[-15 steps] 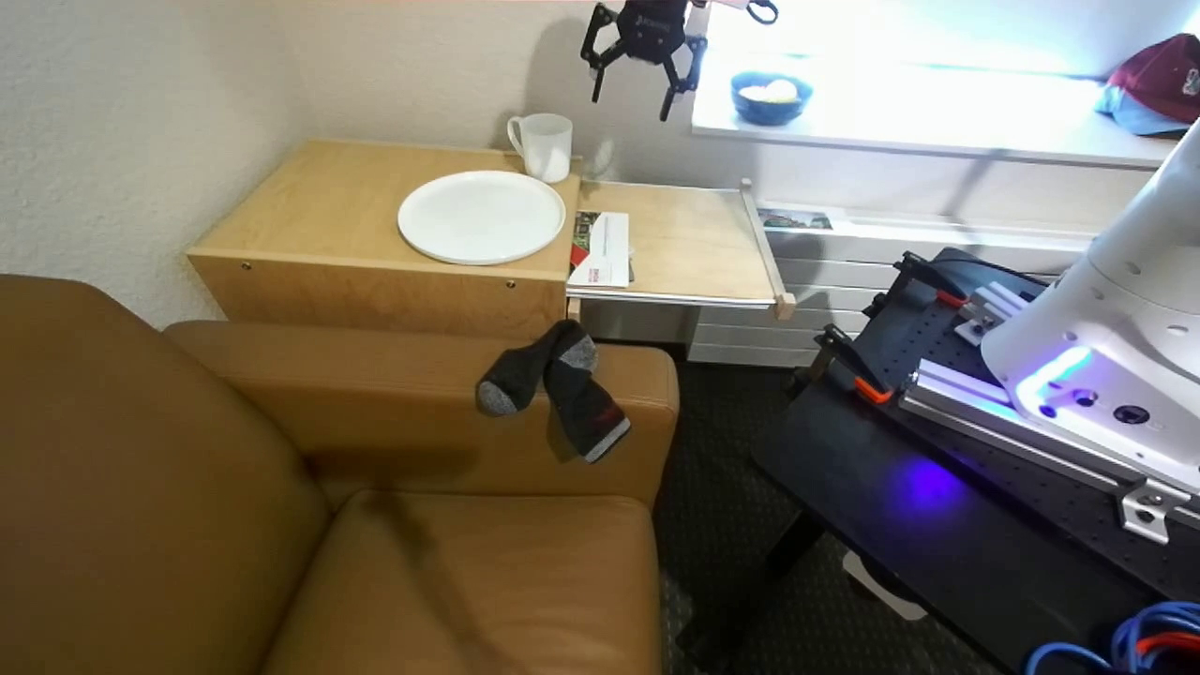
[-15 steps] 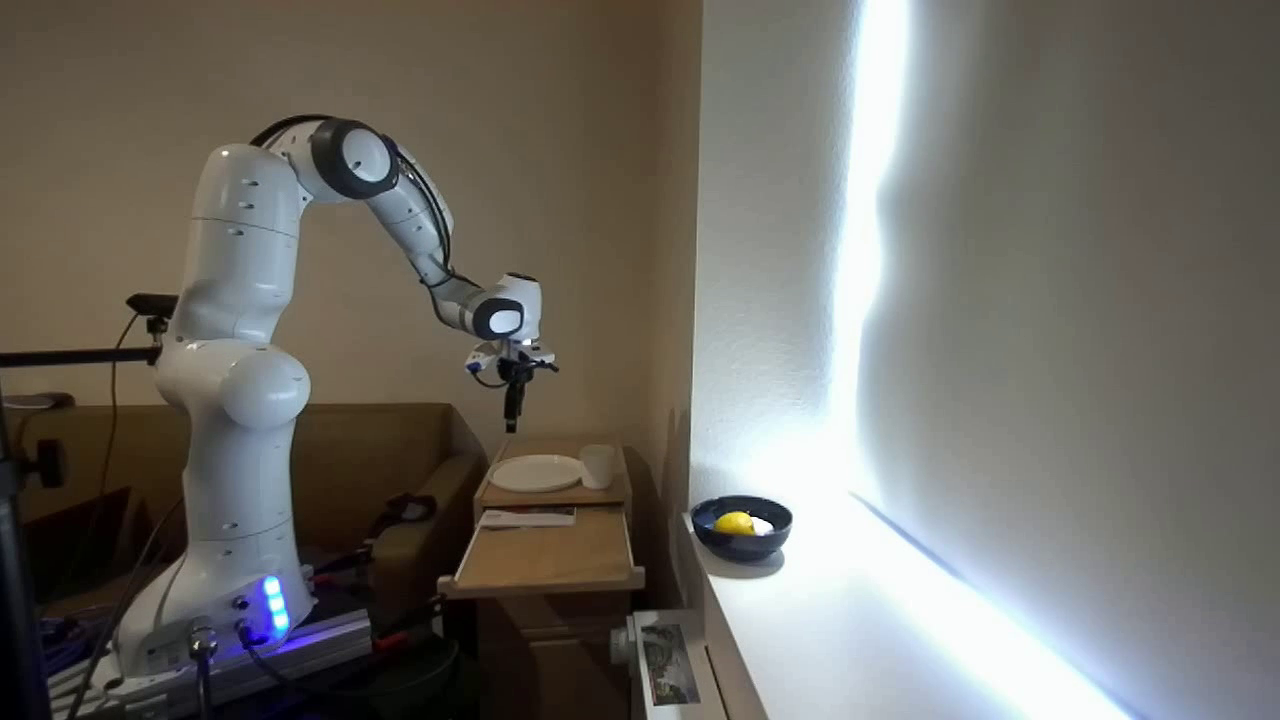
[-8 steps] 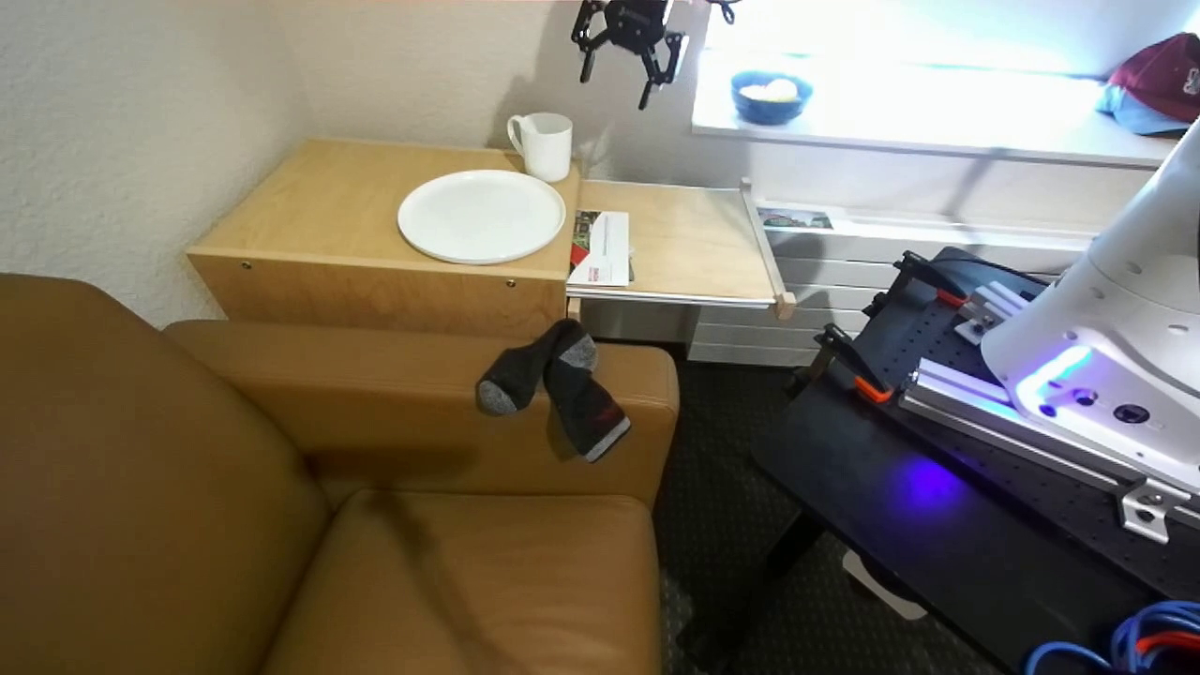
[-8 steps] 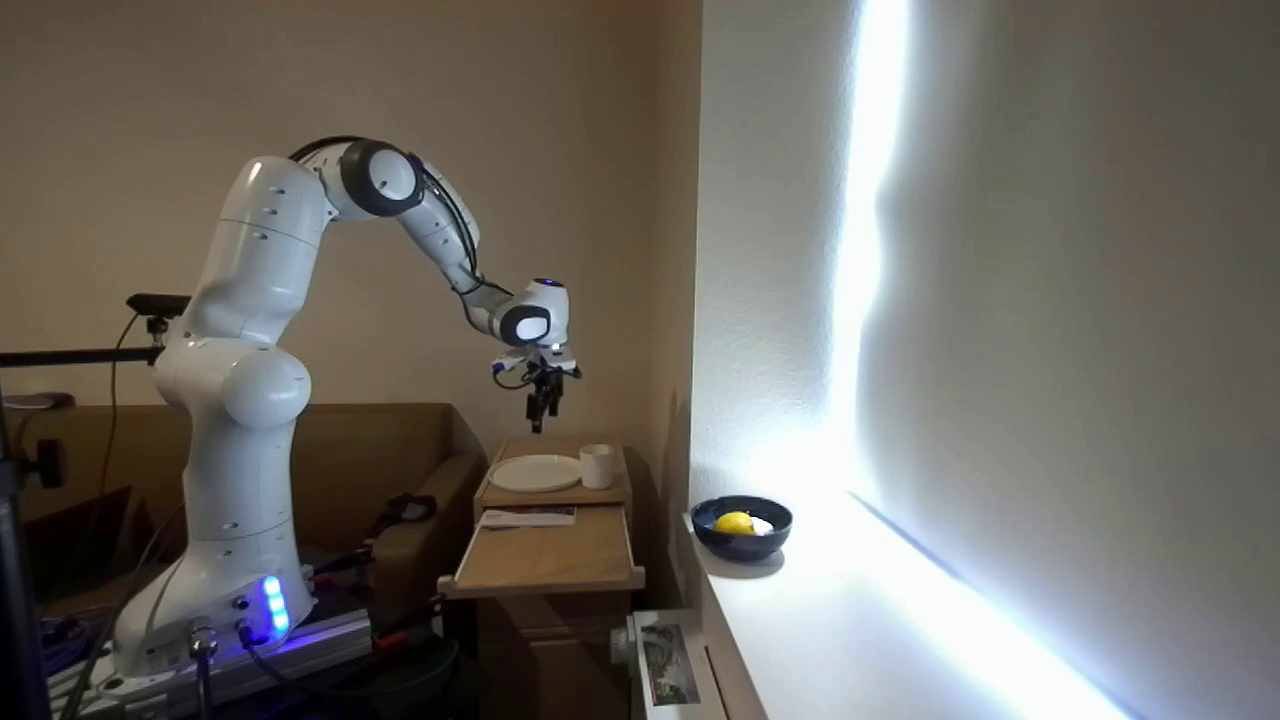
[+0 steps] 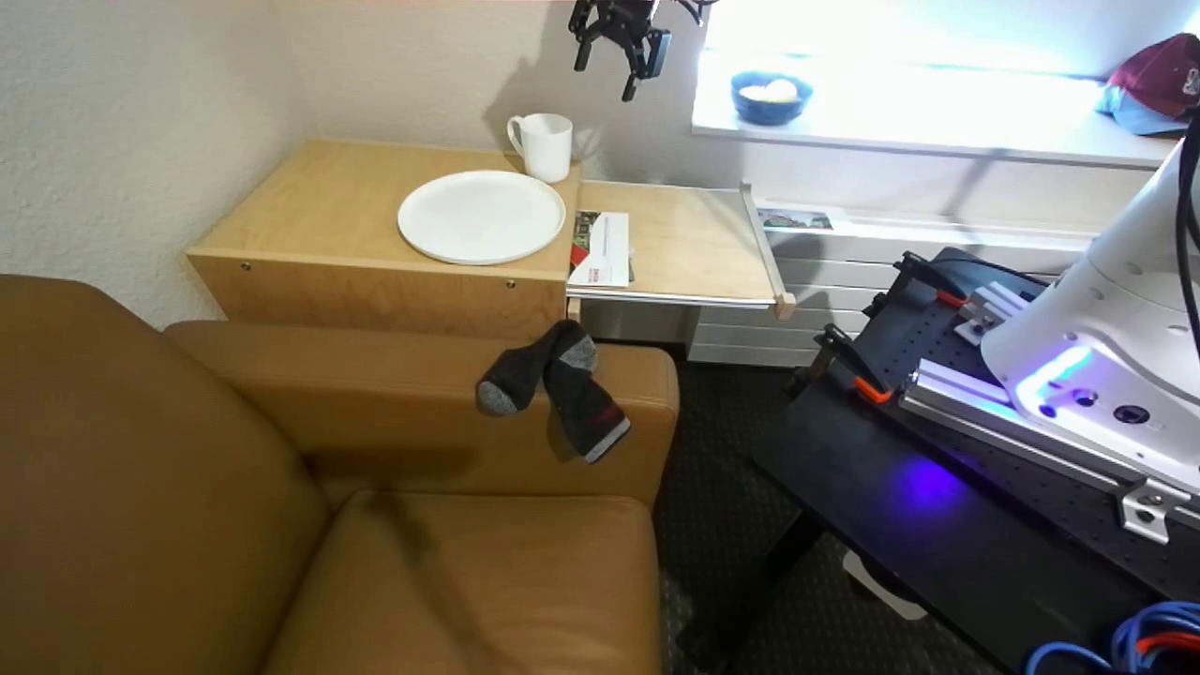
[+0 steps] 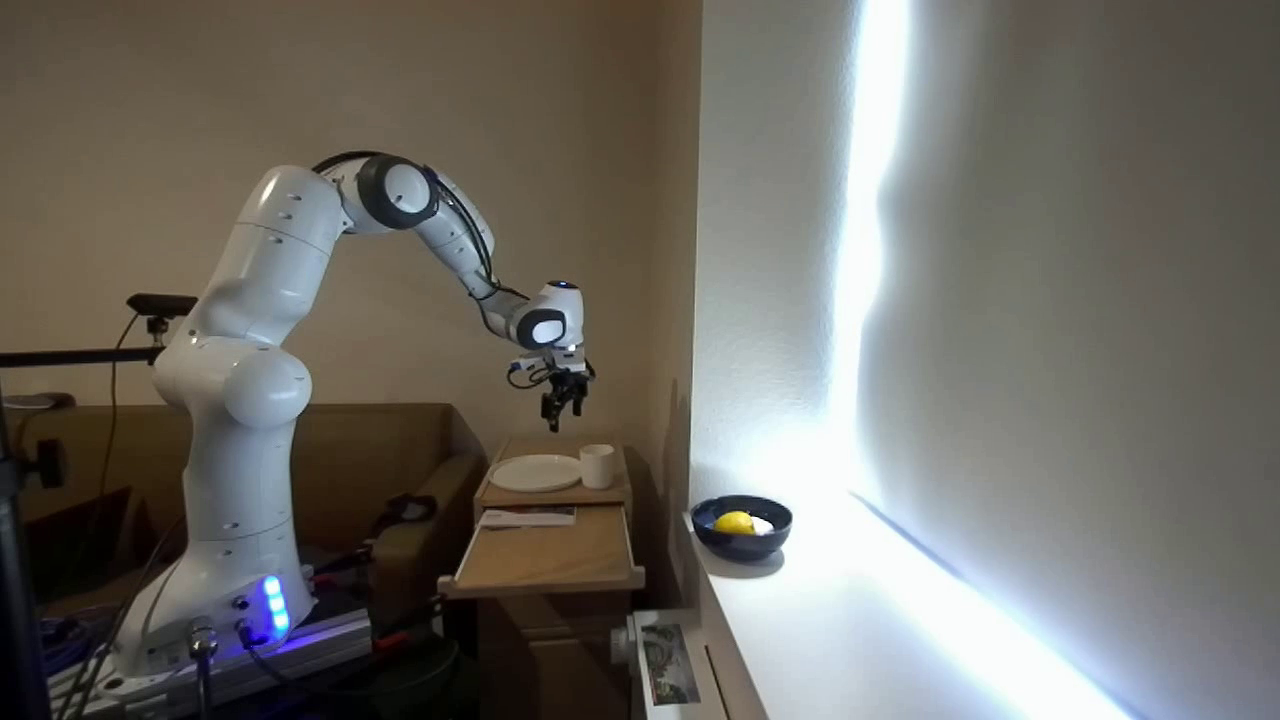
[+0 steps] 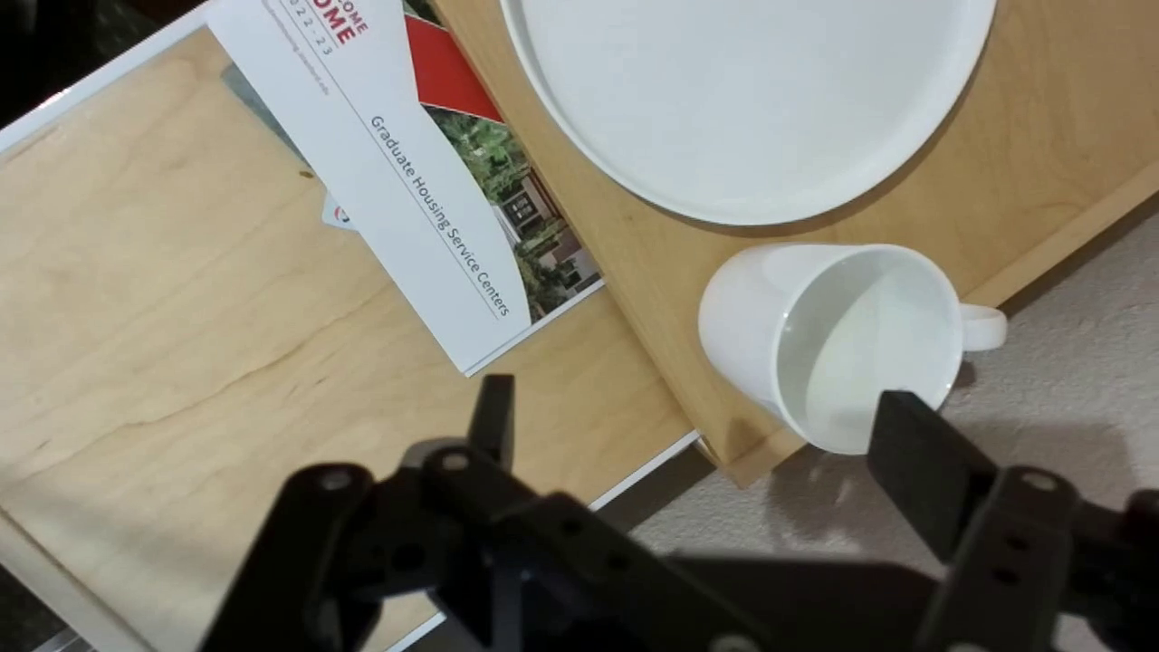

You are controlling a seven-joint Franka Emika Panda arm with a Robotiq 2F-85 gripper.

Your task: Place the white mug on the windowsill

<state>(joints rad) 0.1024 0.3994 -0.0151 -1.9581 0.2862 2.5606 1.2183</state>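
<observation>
Probably light, stiff, slick, breakable: white mug (image 7: 833, 340). Best gripped across upper walls, clear of handle (image 7: 984, 328). Jaws spread wide, holding nothing.

End effector (image 5: 605, 81): one
Fingers (image 7: 933, 475): two, on the end effector
White mug (image 5: 550, 150): one, below the end effector
Plate (image 5: 480, 216): one, below the end effector
Worktop (image 5: 347, 187): one, below the end effector
Brochure (image 7: 389, 199): one on top, below the end effector; pieces (image 7: 335, 214) beneath too covered to count
Windowsill (image 5: 919, 108): one, apart from the end effector
Bowl (image 6: 740, 546): one, apart from the end effector
Items (image 6: 735, 522) in the bowl: two in view
Cap (image 5: 1161, 77): one, farther from the end effector than the bowl
Sofa (image 5: 487, 600): one
</observation>
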